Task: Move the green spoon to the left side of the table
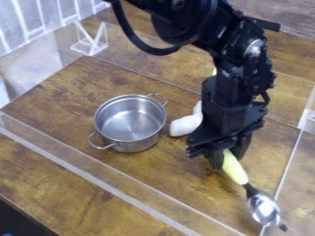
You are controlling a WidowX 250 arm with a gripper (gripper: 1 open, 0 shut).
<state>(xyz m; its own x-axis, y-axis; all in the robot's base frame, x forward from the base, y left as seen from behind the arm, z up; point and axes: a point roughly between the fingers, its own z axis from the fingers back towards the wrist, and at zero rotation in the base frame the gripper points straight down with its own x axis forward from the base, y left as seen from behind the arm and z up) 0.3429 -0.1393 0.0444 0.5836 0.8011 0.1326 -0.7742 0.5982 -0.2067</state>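
Note:
The green spoon (235,169) lies at the right of the table (55,101), its yellow-green handle pointing up toward the arm and its shiny metal bowl (263,211) near the front right corner. My gripper (220,153) points almost straight down, with its black fingers shut on the upper end of the spoon's handle. The spoon's bowl rests low, at or just above the wood; I cannot tell which.
A steel pot (131,123) with two handles stands left of the gripper. A white-stemmed toy mushroom (187,124) lies between the pot and the arm, partly hidden. Clear acrylic walls (87,171) border the table. A clear stand (88,39) is at the back left.

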